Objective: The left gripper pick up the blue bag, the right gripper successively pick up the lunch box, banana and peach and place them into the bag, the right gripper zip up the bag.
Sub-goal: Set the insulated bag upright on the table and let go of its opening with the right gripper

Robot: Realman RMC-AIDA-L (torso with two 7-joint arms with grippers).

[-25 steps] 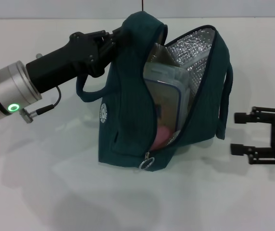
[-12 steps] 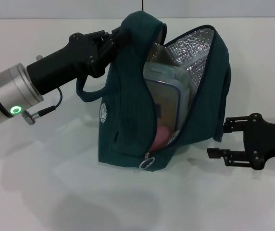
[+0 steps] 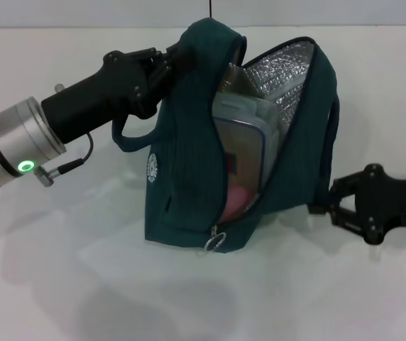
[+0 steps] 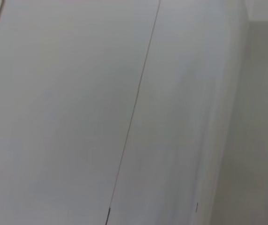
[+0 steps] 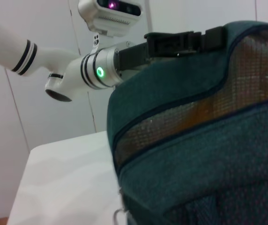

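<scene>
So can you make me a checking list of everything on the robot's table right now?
Surface: white table, bare around the bag.
Job's things: blue bag standing, top lifted, zipper open; lunch box upright inside; something pink, probably the peach, below it; banana not visible.
Clutter: nothing seen.
Hands: left hand clamped on the bag's top; right hand low against the bag's outer side, fingers hidden.
Cables: thin black cable at the left wrist.
Surroundings: pale wall panels; the robot's head camera visible.
</scene>
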